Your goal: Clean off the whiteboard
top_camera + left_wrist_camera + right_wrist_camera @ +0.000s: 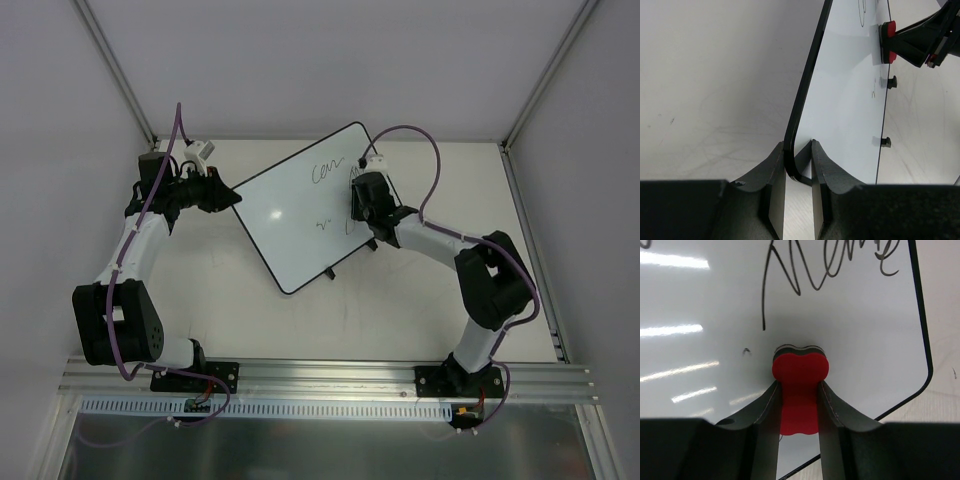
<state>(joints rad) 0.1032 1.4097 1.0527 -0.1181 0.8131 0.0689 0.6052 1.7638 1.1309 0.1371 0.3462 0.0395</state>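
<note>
Now, L arm extended, jaws clamping whiteboard corner, R arm bent, jaws clamping eraser.

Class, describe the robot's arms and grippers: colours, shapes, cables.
The left arm and right arm alternate white tubular links with black joints; a purple cable loops along each. The left gripper and right gripper are black, with curved tapering fingers.

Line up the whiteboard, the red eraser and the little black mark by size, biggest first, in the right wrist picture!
1. whiteboard: fills most of the view.
2. red eraser: much smaller, though it sits nearest the camera, which makes it look big.
3. little black mark: a tiny speck left of the eraser.
</note>
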